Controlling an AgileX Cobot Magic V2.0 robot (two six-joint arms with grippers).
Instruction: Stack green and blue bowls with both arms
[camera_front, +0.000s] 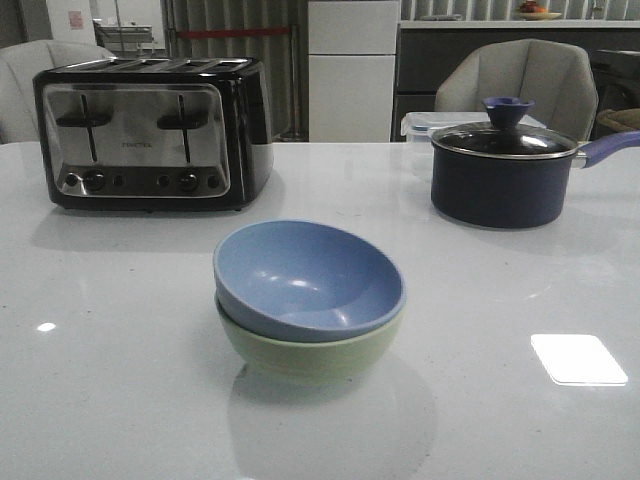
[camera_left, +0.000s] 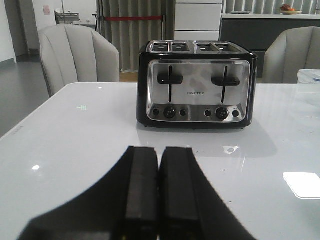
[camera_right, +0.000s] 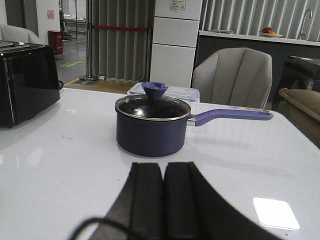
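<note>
The light blue bowl (camera_front: 305, 280) sits tilted inside the pale green bowl (camera_front: 310, 352) at the middle of the white table in the front view. Neither bowl shows in the wrist views. No arm shows in the front view. My left gripper (camera_left: 159, 150) is shut and empty, low over the table, facing the toaster. My right gripper (camera_right: 164, 166) is shut and empty, low over the table, facing the saucepan.
A black-and-steel toaster (camera_front: 150, 132) stands at the back left; it also shows in the left wrist view (camera_left: 196, 82). A dark navy lidded saucepan (camera_front: 505, 170) with a purple handle stands at the back right, also in the right wrist view (camera_right: 150, 125). A clear lidded box (camera_right: 165, 92) lies behind it.
</note>
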